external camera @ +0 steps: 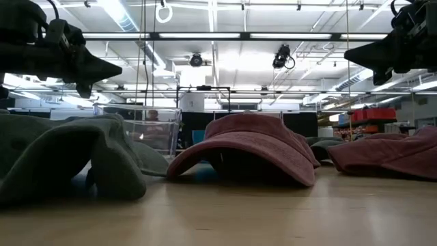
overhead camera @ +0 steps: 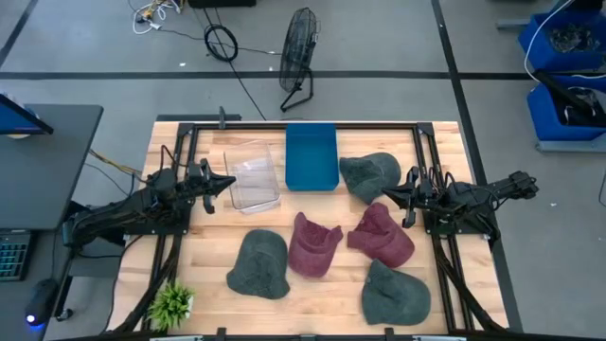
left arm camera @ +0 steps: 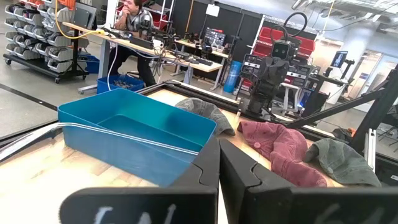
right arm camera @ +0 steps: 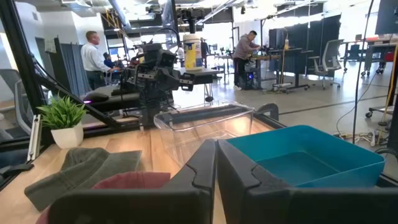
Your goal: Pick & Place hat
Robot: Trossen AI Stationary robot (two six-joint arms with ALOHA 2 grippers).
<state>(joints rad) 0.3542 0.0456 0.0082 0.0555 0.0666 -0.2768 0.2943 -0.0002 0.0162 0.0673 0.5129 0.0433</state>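
Above the table's left side, my left gripper (overhead camera: 227, 181) hovers closed and empty; my right gripper (overhead camera: 390, 195) mirrors it, fingers together, holding nothing. 5 hats lie on the wood, e.g. the maroon hat (overhead camera: 314, 244). Blue bin (overhead camera: 311, 156) and clear bin (overhead camera: 254, 175) look empty. Judgement: nothing placed yet.

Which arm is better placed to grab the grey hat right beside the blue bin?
Right. The right gripper hovers next to the grey fabric hat by the blue plastic bin; the left gripper sits across the table, at the clear plastic bin.
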